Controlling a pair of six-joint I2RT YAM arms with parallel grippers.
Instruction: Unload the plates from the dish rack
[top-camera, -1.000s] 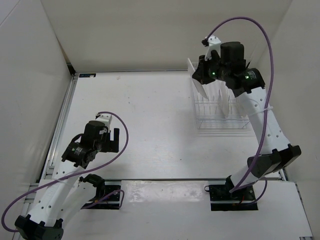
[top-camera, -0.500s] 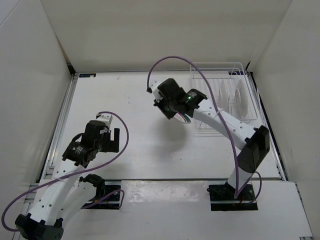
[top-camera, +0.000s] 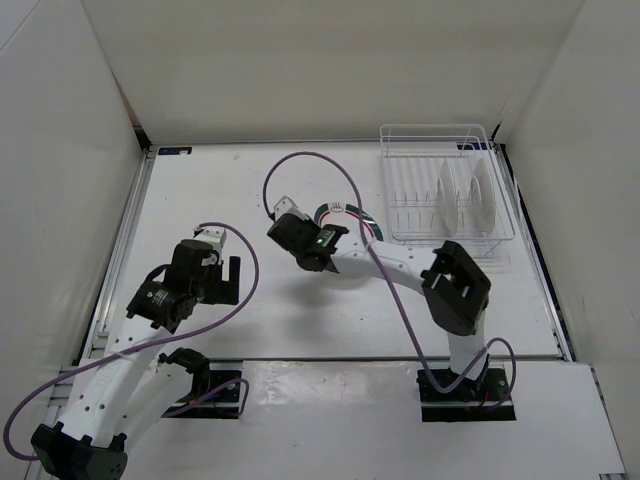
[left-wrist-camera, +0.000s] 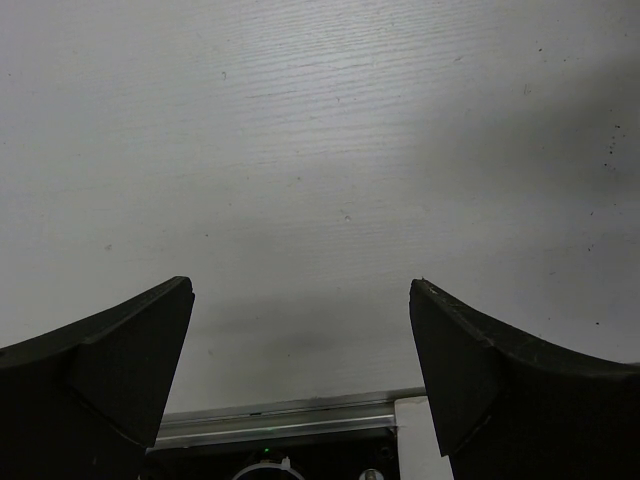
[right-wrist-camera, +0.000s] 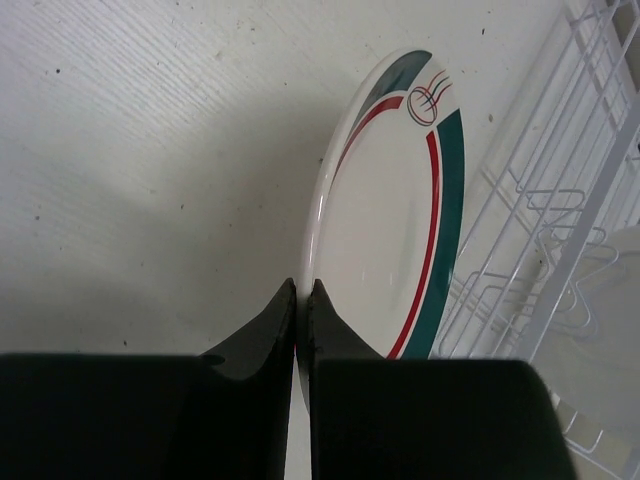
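White desk (top-camera: 250, 190) from above: my right end effector (top-camera: 318, 235) grips the banded plate (top-camera: 345, 212) at the rack's (top-camera: 445, 130) 9 o'clock, probably to lay it down. Two plates (top-camera: 470, 195) stand racked. Left wrist: left end effector (left-wrist-camera: 300, 295) agape, idle. Right wrist: rim pinched edge-on.

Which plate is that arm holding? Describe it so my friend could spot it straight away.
Find the white wire dish rack in the table's far right corner. Just left of it, outside the rack, the right arm's fingers pinch one plate by its rim. Unlike the plain-looking white plates standing in the rack, it has a green-and-red rim band.
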